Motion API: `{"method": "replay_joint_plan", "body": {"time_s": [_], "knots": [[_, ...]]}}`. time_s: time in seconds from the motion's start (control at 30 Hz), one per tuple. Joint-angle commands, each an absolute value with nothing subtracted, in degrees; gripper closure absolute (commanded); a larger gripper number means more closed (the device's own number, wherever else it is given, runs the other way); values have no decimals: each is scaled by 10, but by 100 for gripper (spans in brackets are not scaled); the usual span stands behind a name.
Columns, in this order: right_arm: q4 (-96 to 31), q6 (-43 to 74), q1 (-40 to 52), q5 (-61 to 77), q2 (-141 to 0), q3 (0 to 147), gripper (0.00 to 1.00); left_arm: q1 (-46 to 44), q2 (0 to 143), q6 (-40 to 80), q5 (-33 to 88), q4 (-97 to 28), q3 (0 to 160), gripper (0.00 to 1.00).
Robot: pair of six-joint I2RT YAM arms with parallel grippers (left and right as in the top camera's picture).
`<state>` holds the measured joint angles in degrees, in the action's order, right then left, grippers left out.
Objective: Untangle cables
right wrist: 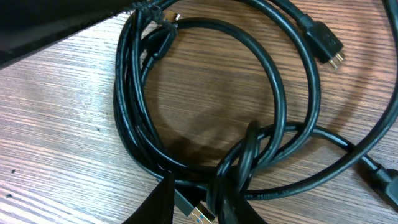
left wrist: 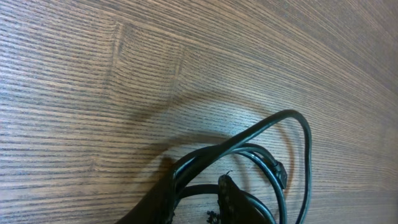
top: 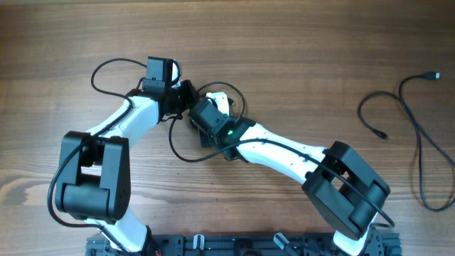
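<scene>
The black cables [top: 173,142] lie tangled at the table's middle, where both arms meet. In the left wrist view my left gripper [left wrist: 198,200] straddles strands [left wrist: 200,188]. Its fingers [left wrist: 160,198] stand a little apart, with wood showing between them. A loop [left wrist: 292,117] and a small plug [left wrist: 280,171] lie just beyond. In the overhead view the left gripper [top: 186,98] and my right gripper [top: 193,119] nearly touch. The right gripper [right wrist: 198,190] is part open by a silvery USB plug [right wrist: 200,214], and coiled cables [right wrist: 134,134] drape over one finger. A second plug [right wrist: 326,48] lies at the upper right.
A separate black cable [top: 419,135] snakes along the table's right side, well apart from the tangle. One strand [top: 106,67] loops out to the left behind the left arm. Both arm bases [top: 92,185] stand near the front edge.
</scene>
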<state>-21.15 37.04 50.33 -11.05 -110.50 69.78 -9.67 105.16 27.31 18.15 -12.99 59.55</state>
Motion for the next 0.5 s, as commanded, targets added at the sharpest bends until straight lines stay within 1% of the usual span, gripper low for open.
{"method": "replay_joint_plan", "body": {"time_s": [0.0,0.23,0.47], "knots": [[-223,377,503,-142,-1118,697,75,-95,1057,274,191,-128,600,74],[-249,378,501,-178,-1120,697,75,-95,1057,274,191,-128,600,73],[-248,396,489,-180,-1149,697,75,-95,1057,274,191,-128,600,73]]}}
